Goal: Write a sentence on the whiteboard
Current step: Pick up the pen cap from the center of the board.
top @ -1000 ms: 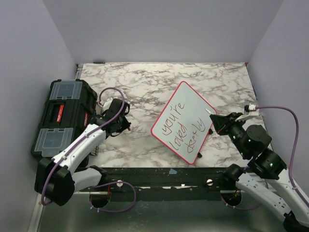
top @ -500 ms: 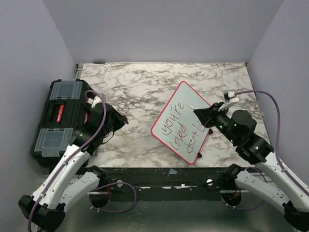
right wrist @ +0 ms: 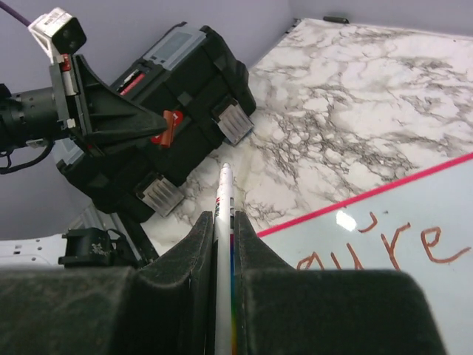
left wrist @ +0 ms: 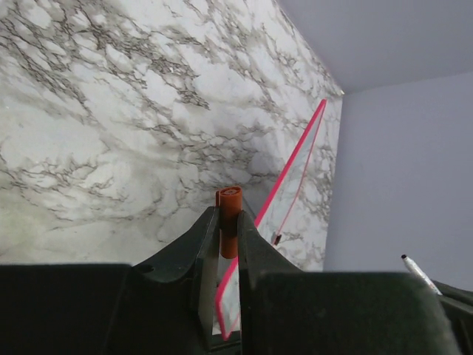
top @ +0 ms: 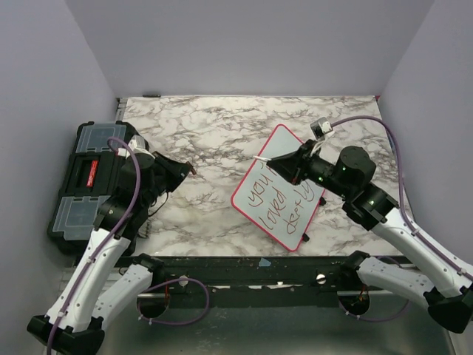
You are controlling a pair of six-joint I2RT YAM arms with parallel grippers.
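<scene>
Table point(top: 214, 126): far half & centre strip btw the two hands = bare marble, most room there. Left edge blocked by black toolbox point(top: 92, 174), w/ left arm rising just beside it. Left hand point(top: 189, 168), pinching red cap point(left wrist: 230, 211), hangs btw toolbox & whiteboard point(top: 277, 200). Board lies angled at right-centre. Right hand point(top: 279, 164) + white marker point(top: 260, 157) hang over its far-left edge. Narrow bare strip right of board, then right wall point(top: 436, 89). Walls also close off left & back. Near edge: black rail point(top: 244, 270) w/ arm bases.
</scene>
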